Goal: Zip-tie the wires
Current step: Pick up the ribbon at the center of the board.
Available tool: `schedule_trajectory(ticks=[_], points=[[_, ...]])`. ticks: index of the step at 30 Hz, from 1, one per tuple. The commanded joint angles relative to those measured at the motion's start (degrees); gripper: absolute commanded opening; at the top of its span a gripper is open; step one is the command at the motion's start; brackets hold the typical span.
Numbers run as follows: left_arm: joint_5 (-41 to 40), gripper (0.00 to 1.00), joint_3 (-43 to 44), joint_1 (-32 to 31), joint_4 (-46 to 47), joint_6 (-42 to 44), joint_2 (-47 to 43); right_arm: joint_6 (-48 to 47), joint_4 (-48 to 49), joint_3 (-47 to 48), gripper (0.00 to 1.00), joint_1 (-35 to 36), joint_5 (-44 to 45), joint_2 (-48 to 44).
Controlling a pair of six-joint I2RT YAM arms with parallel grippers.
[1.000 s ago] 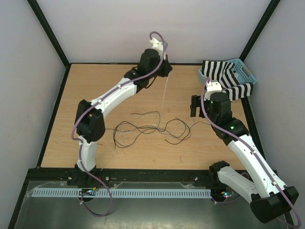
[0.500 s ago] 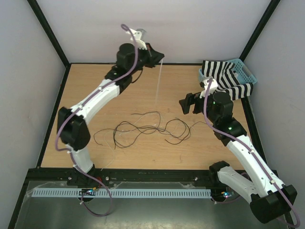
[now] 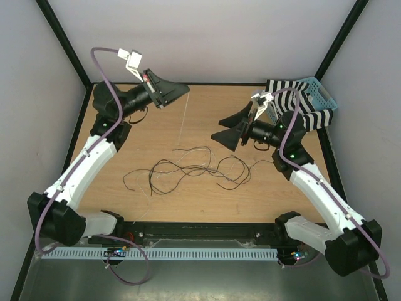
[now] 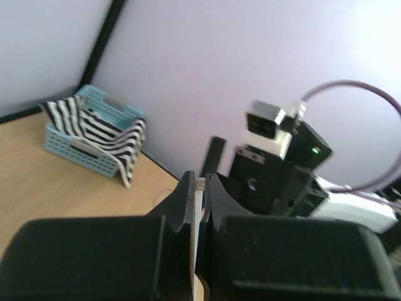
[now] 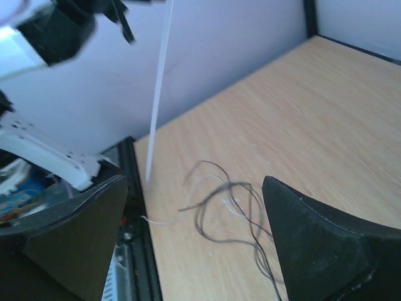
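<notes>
The wires (image 3: 188, 168) lie in loose black and pale grey loops on the wooden table (image 3: 125, 138). My left gripper (image 3: 184, 91) is raised above the back left of the table and shut on a white zip tie (image 3: 182, 125) that hangs down toward the wires. In the left wrist view the tie's head (image 4: 200, 184) shows between the closed jaws of the gripper (image 4: 199, 183). My right gripper (image 3: 217, 129) is open and empty, held above the table right of the tie and pointing left. In the right wrist view the tie (image 5: 159, 88) hangs ahead of the open gripper (image 5: 194, 180), with the wires (image 5: 233, 199) below.
A light blue basket (image 3: 322, 94) with a black-and-white striped cloth (image 3: 294, 100) stands at the back right corner, also in the left wrist view (image 4: 75, 147). Black frame posts and pale walls enclose the table. A black rail (image 3: 188, 229) runs along the near edge.
My left arm has swung left and risen, carrying the zip tie leftward. My right gripper has lifted and turned to point left toward the tie.
</notes>
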Motion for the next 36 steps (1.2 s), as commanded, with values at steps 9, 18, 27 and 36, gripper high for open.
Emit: schedule_trajectory(ticks=[9,18,27,36], points=[[4.85,0.00,-10.80,0.06,26.04,-17.41,-5.41,29.08,43.40,1.48,0.99,8.35,-5.95,14.32],[3.74,0.00,-13.36,-0.36,30.40,-17.29,-6.81,39.02,57.93,5.31,0.92,12.06,-5.93,23.73],[1.30,0.00,-15.22,-2.61,32.46,-17.51,-6.33,44.57,65.33,8.11,0.78,14.05,-5.57,28.79],[-0.81,0.00,-16.65,-3.44,32.99,-17.80,-6.30,44.46,66.33,6.06,0.46,14.57,-4.79,28.25]])
